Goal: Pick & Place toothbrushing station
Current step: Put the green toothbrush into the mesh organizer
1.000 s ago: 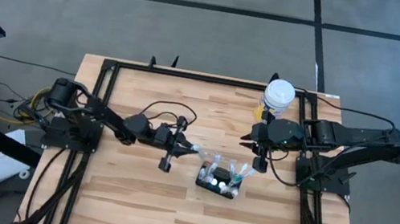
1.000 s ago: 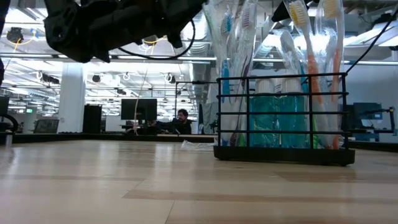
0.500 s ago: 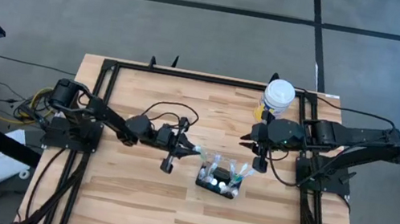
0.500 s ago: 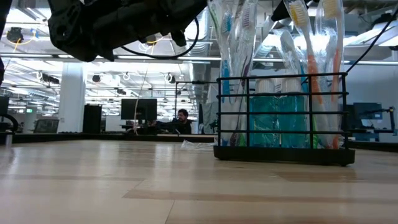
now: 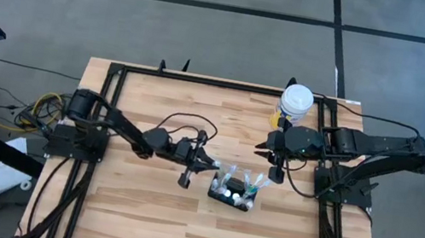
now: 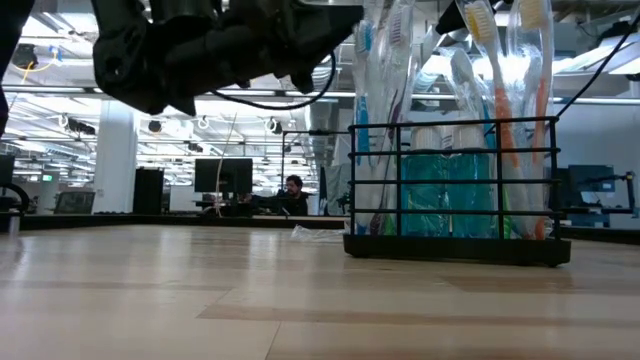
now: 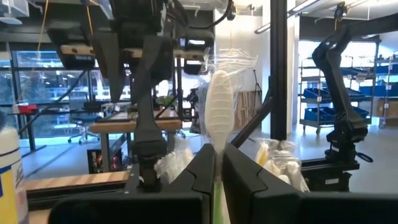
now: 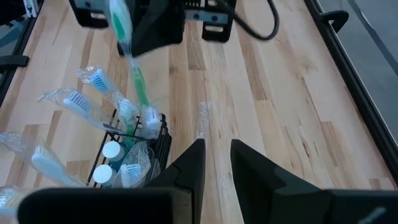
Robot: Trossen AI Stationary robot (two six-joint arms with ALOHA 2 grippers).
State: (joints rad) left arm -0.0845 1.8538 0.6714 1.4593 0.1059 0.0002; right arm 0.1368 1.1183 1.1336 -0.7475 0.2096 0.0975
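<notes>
Toothbrushing station (image 5: 232, 193), a black wire holder, stands on the table (image 5: 135, 219) right of centre, stuffed with wrapped brushes. Left pincer (image 5: 207, 162) sits just beside its rim, clenched on a green-handled toothbrush (image 8: 132, 70) in slick wrap. Right pincer (image 5: 274, 175) hovers near the other end, jaws slightly parted, holding nothing. Judgement: brush is light and stiff, its wrap slippery; best gripped mid-handle. The holder looks light and tippable.

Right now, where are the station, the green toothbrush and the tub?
station (image 5: 232, 196), high view, on its black top edge.
green toothbrush (image 8: 138, 81), right wrist view, on its handle.
tub (image 5: 296, 99), high view, on its white lid.
</notes>
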